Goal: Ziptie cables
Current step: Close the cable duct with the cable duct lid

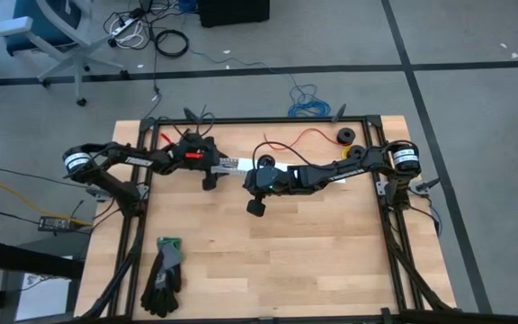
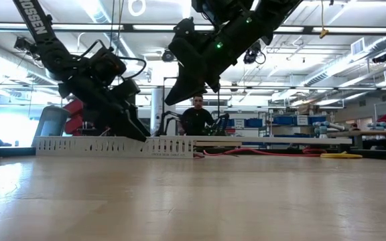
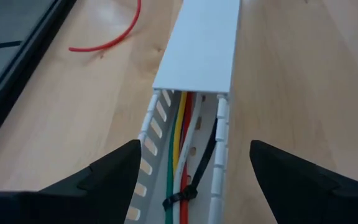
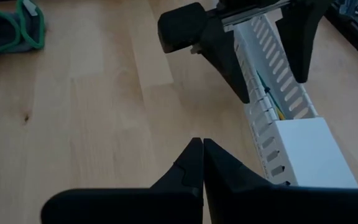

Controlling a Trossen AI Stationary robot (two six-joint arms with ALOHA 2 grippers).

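A wooden table (image 1: 268, 261) framed by dark rails is set in a large workshop, and a person is seen seated well beyond its far edge in the low view. A white slotted channel (image 3: 185, 124) lies along the table's far edge, partly closed by a white cover (image 3: 201, 43). Inside the uncovered part the cables (image 3: 180, 134) are laid lengthwise: yellow, green, red and white strands are seen. A black ziptie (image 3: 180, 198) is wrapped across them, so the binding appears to be already made at this spot.

The left gripper (image 3: 194, 171) is held low over the open part of the channel, its fingers spread wide to either side of the channel walls and holding nothing. The right gripper (image 4: 202, 165) is held above bare wood nearer the table's middle, just beside the covered stretch, with its fingers pressed together and nothing between them.

The step in hand is judged to be a check or release after tying. Next, the left gripper would need to be closed low at the channel. A pair of gloves (image 1: 165, 274) lies near the front left corner.
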